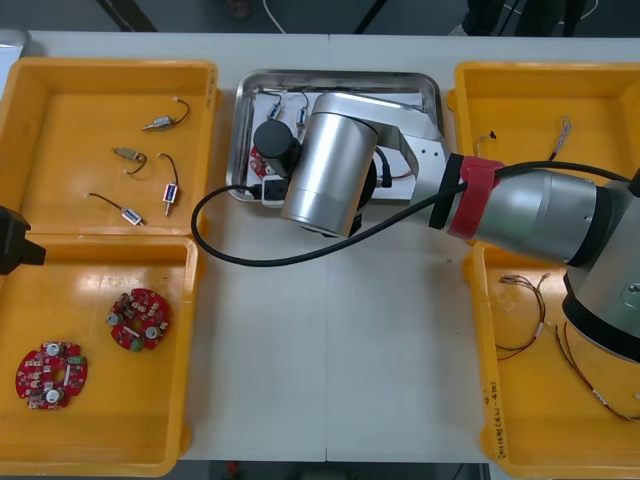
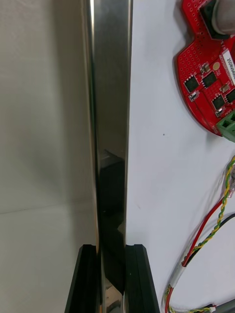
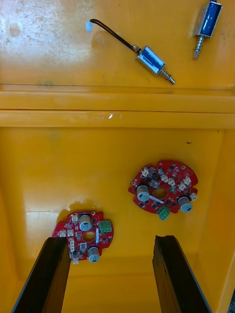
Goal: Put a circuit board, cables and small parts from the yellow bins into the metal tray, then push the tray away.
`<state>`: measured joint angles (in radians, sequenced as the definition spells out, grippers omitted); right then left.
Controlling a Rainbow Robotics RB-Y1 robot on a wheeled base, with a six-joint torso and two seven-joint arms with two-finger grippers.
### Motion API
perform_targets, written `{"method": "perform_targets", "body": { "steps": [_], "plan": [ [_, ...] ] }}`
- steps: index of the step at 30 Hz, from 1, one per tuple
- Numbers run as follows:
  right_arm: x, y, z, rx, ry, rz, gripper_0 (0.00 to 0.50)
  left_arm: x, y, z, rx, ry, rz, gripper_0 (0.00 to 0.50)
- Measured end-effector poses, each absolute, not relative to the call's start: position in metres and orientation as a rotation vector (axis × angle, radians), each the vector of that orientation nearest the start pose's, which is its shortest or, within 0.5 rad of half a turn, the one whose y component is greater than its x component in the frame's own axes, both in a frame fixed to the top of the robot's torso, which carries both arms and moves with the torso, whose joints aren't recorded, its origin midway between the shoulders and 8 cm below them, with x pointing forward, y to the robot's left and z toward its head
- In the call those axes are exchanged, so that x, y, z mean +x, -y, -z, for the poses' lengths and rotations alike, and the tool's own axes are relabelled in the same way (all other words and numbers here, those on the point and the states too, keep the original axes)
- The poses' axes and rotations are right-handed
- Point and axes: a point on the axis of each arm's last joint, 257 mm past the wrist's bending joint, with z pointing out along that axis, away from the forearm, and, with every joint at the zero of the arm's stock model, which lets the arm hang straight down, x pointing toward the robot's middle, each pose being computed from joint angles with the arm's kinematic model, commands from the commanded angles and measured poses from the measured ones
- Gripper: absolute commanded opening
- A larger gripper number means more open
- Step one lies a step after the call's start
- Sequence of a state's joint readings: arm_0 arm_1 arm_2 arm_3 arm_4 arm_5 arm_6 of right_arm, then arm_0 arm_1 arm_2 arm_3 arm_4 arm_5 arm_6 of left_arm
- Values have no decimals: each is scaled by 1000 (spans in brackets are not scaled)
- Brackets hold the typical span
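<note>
The light bench (image 1: 330, 350) carries four yellow bins, two at the left (image 1: 60, 130) (image 1: 100, 420) and two at the right (image 1: 520, 100) (image 1: 520, 400); the right pair is cut off by the picture's edge and partly covered by the right arm (image 1: 530, 205). That arm reaches across to the metal tray (image 1: 340, 77) at the far middle of the bench and hides most of the tray's inside and its near right corner. The right jaws are hidden under the silver wrist in the front view. In the right wrist view their two fingers (image 2: 88, 279) stand on either side of the tray's shiny rim (image 2: 110, 122), closed on it. Beyond the rim, on the white floor of the tray, lie a round red circuit board (image 2: 205, 73), cut off at the edge, and a twisted red and yellow cable (image 2: 215, 230). The left jaws show in the front view as a black shape at the left edge, mostly out of frame. In the left wrist view their fingers (image 3: 49, 274) stand wide apart with nothing between them, over the near left bin. Two more circuit boards (image 3: 164, 188) (image 3: 85, 234) lie there, one just beside a finger. Thin cables (image 1: 525, 315) lie in the near right bin, hard to make out. Small metal parts (image 1: 160, 123) with short leads are scattered in the far left bin.
</note>
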<state>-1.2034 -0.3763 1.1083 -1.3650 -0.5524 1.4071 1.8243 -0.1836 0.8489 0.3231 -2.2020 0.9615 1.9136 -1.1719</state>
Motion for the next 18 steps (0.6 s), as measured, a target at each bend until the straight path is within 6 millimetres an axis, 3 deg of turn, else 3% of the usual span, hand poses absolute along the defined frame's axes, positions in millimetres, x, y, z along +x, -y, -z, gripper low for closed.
{"method": "perform_targets", "body": {
  "steps": [18],
  "plan": [
    [580, 26, 207, -1747, -1872, 730, 0, 371, -365, 145, -55, -2676, 44, 500]
  ]
}}
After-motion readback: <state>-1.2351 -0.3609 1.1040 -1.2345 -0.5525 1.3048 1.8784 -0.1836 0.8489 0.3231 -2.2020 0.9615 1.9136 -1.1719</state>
